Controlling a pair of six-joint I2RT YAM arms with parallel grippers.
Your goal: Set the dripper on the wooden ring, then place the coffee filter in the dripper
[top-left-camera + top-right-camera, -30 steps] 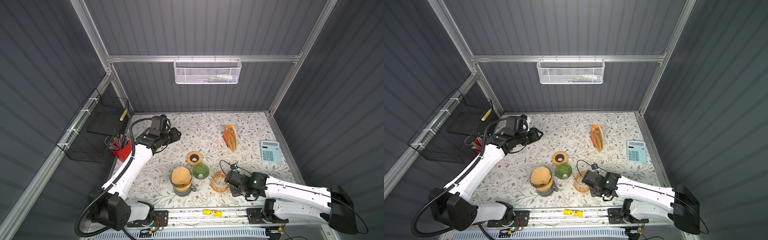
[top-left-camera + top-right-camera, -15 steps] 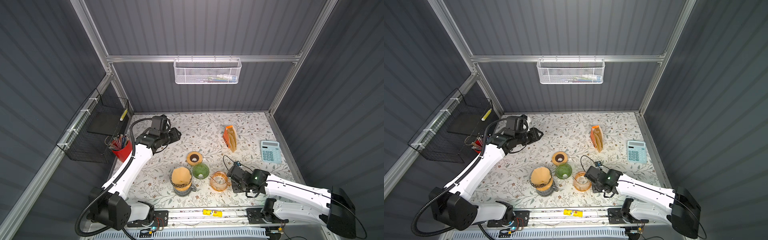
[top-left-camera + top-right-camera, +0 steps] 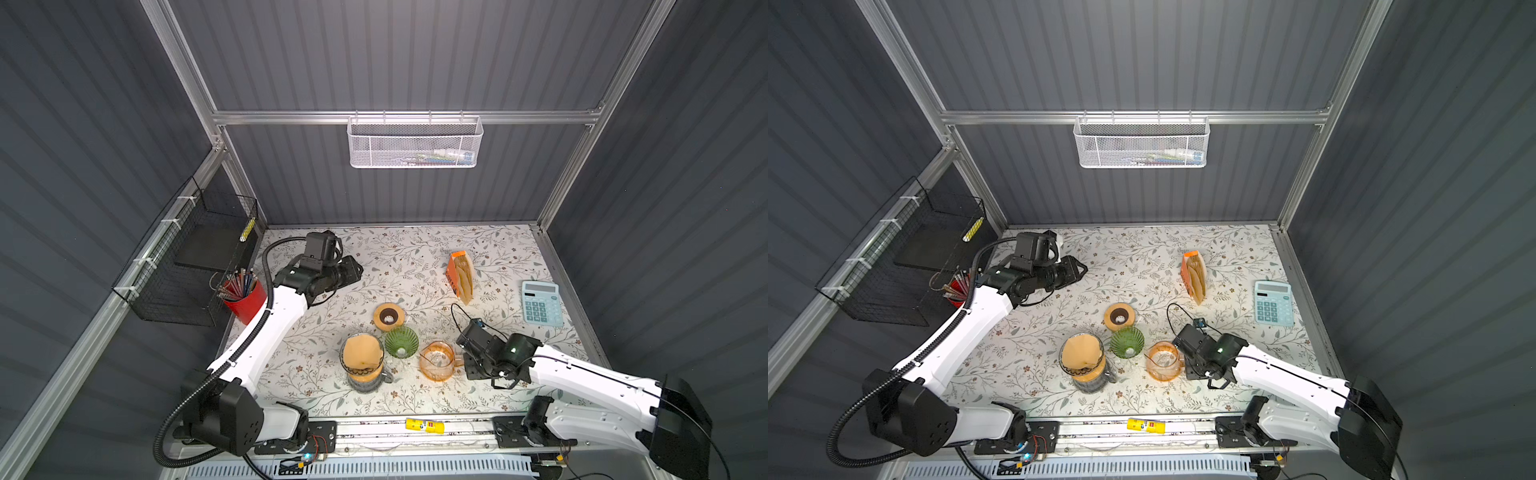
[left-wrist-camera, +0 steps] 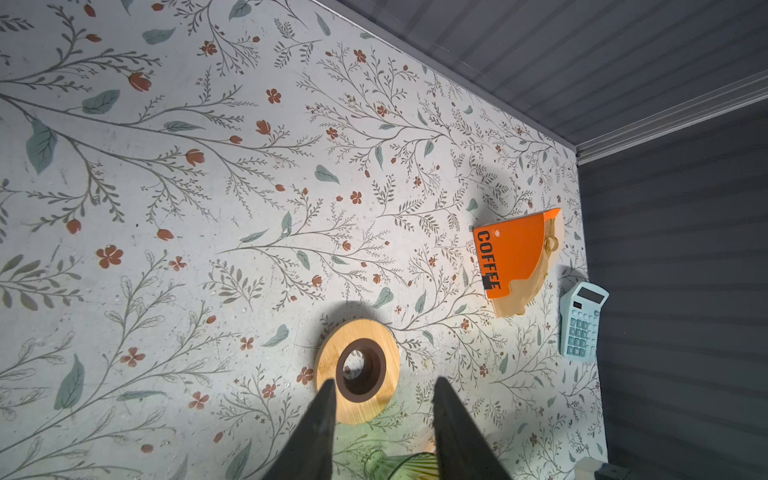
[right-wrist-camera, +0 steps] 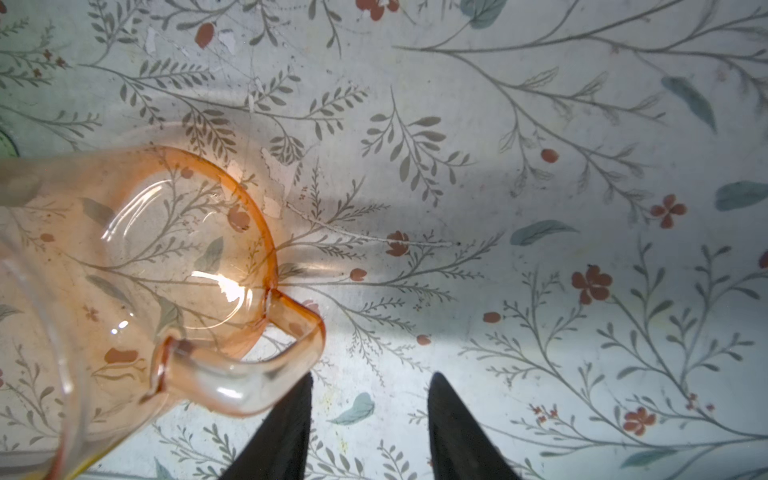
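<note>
- filter (image 3: 360, 353): brown paper cone, opened out, sitting in the mouth of a handled glass jug (image 3: 366, 380) at front-centre of the table (image 3: 415, 249). It's in the jug, not in the dripper. Both grippers are clear of it.
- dripper (image 3: 401, 341): green ribbed glass cone, just right of the jug. They're so close I can't tell if they touch.
- ring (image 3: 388, 316): wooden, with a dark centre hole, flat on the table just behind the dripper.
- pitcher (image 3: 435, 365): orange glass, upright, right of the dripper, handle turned toward the right arm.
- right gripper (image 5: 370, 374): low over the table next to the pitcher handle. Jaws spread, only table pattern between them. The handle sits just outside one finger; can't tell if there's contact.
- left gripper (image 4: 383, 380): raised over the left rear of the table, well apart from the jug, aimed toward the middle. Jaws spread, gripping nothing. Its wrist view looks past the tips at the ring and a bit of green dripper rim.
- holder (image 3: 459, 274): orange, marked "COFFEE", with more brown filters in it, standing toward the right rear.
- calculator (image 3: 541, 302): flat near the right edge.
- cup (image 3: 245, 297): red, full of pencils, at the left edge beside the black wire basket (image 3: 178, 291).
- white mesh basket (image 3: 415, 145) hangs on the back wall. Yellow tube (image 3: 424, 424) lies on the front rail.
</note>
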